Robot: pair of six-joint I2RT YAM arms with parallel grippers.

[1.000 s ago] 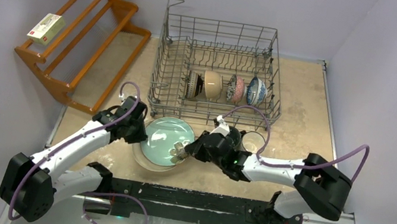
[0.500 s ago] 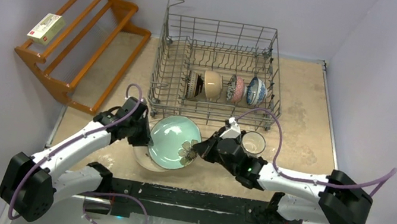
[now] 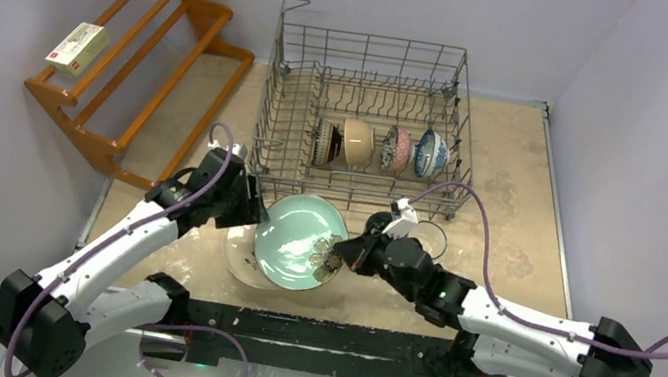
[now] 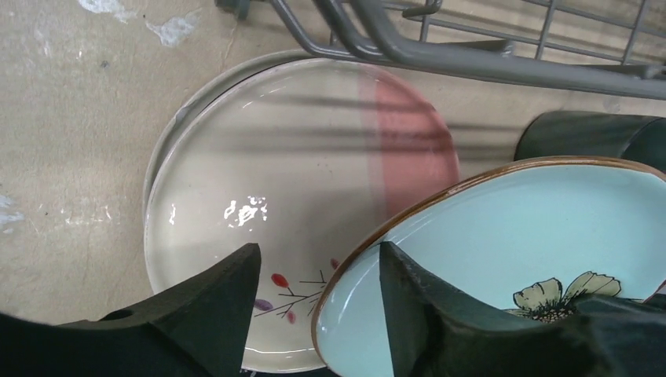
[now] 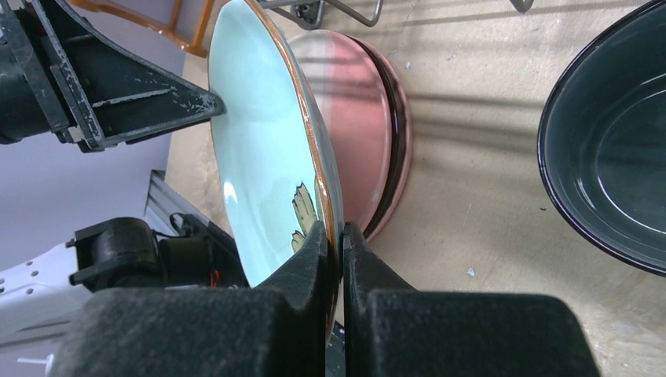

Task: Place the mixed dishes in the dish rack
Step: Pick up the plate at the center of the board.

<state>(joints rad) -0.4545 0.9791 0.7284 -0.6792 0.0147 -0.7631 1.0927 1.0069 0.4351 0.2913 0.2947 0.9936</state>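
Right gripper (image 5: pixel 334 232): fingers clenched on the near rim of the mint plate (image 5: pixel 259 149), right at the flower. Left gripper (image 4: pixel 318 247): fingers spread and grasping nothing, standing either side of the plate's far rim, with one tip just beside its face in the right wrist view. Plate off the table (image 3: pixel 511 196), tilted only a little, face up, hanging over the pink plate (image 4: pixel 275 181) and just short of the rack (image 3: pixel 272 108).

Likely step: closing the left grip on the plate again, then letting go with the right.

To do it well:
- Close the left fingers gently on the rim before opening the right, so as not to knock a plate held at one point only.
- Keep the pinch firm; expect the glazed edge to want to swing or slip.
- Lift high enough to pass the tall wall, then turn fully upright.
- Lower edge-first between two free tines, away from the bowls.
- Let go with both hands only once seated.

Count:
- Plates: three. Mint in the air, pink flat on the table, dark plate (image 5: pixel 398 149) under the pink, only its rim showing.
- Bowls (image 3: pixel 357 144): four, all on edge in one row in the rack.
- Mugs: two, dark mug (image 4: pixel 589 137) and white mug (image 3: pixel 426 236), side by side on the table near the rack's front.
- Racks: one.
- Off to the left: one wooden shelf (image 3: pixel 130 45) with one small box (image 3: pixel 78 46).
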